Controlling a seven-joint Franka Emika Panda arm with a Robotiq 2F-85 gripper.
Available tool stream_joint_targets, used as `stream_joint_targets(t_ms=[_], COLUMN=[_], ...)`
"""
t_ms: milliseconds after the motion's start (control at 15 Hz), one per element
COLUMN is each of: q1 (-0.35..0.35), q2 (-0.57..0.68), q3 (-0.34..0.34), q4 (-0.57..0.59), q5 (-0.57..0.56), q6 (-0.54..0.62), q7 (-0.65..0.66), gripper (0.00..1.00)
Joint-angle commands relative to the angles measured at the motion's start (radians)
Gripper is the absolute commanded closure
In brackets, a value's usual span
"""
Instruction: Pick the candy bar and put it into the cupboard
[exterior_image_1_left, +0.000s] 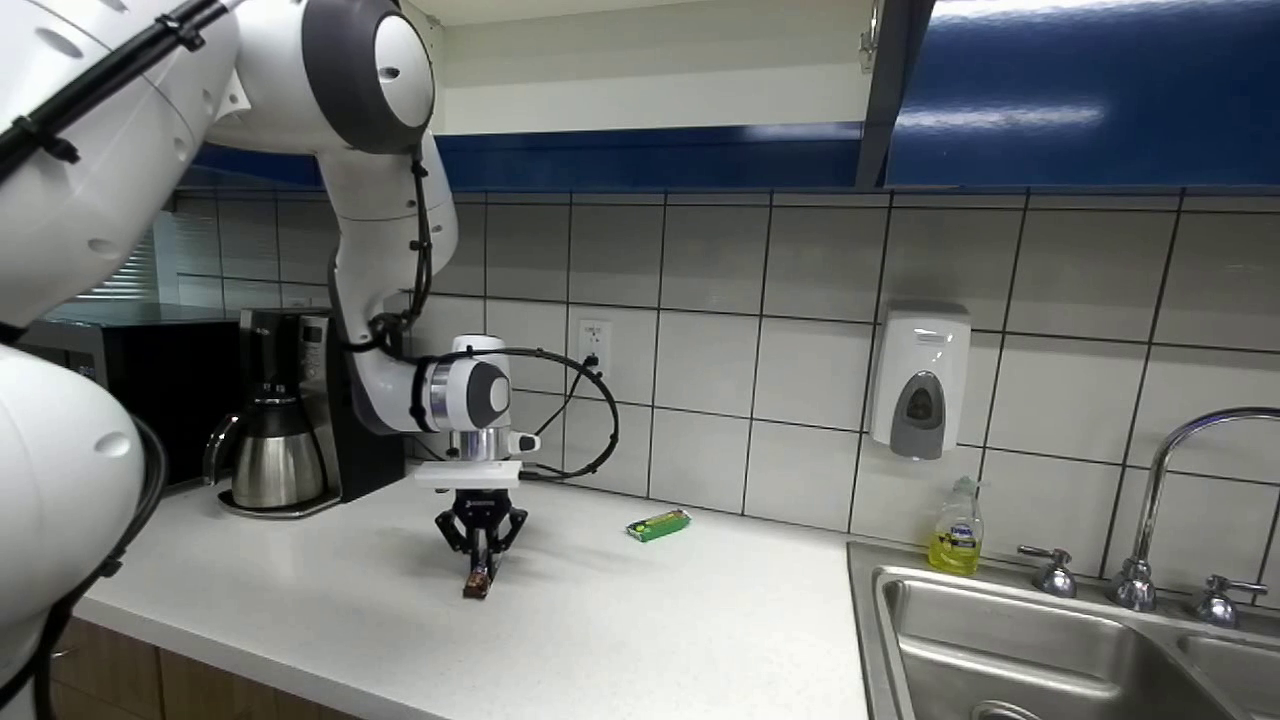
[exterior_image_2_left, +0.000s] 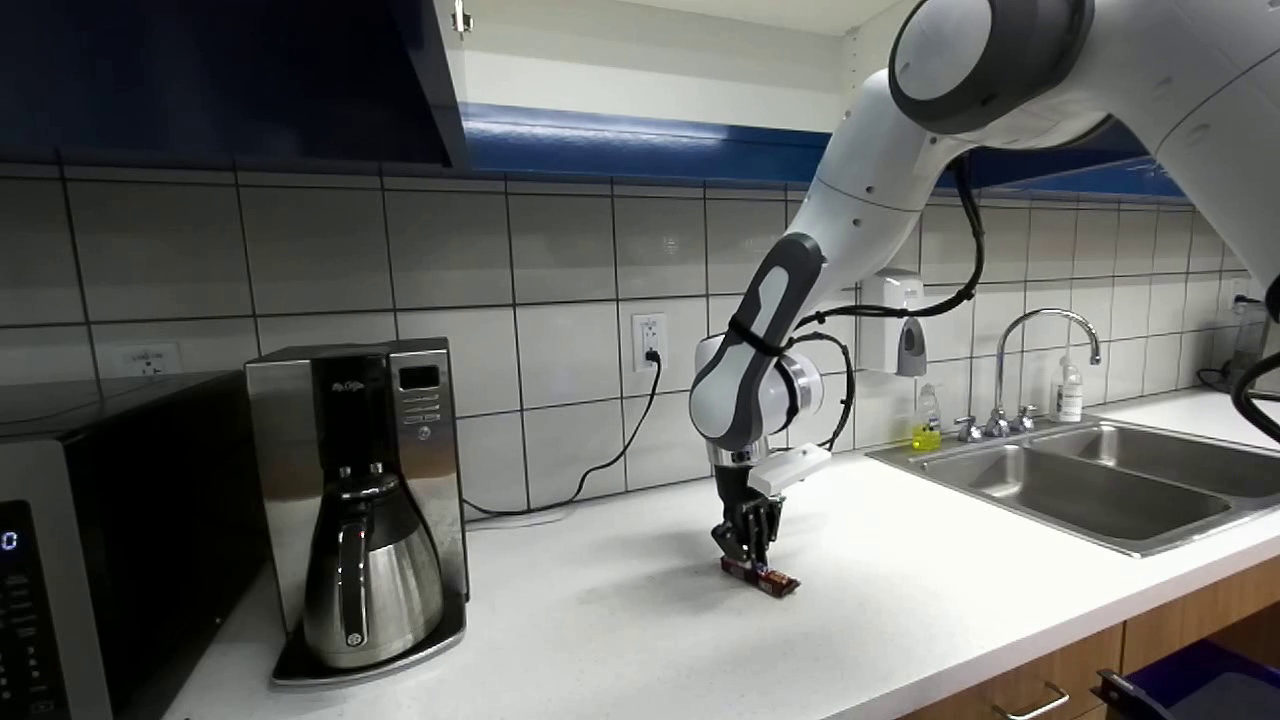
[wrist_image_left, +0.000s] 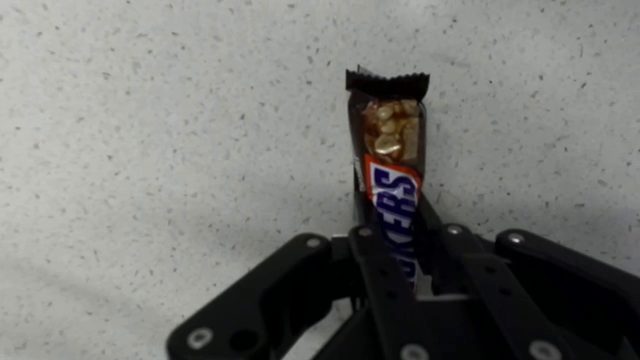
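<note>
Two fingers of the gripper are clamped on the candy bar, one along each of its sides, with one end of the bar reaching out beyond the fingertips. The bar is down at the white countertop; whether it touches the surface I cannot tell. Near the gripper, toward the tiled wall, lies a green packet. A coffee maker stands beside a microwave, and well apart on the gripper's other side is a sink. Above, the cupboard stands open, its pale interior showing.
</note>
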Motion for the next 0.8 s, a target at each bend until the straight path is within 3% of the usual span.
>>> stream_joint_targets(t_ms=[0, 733], q1=[-0.008, -0.054], q2=[0.018, -0.131], q3=[0.020, 0.057], q4=[0.033, -0.092], q5=[0.002, 0.172], q6=[-0.046, 0.077], q7=[-0.002, 0.020], gripper=[0.95, 0.95])
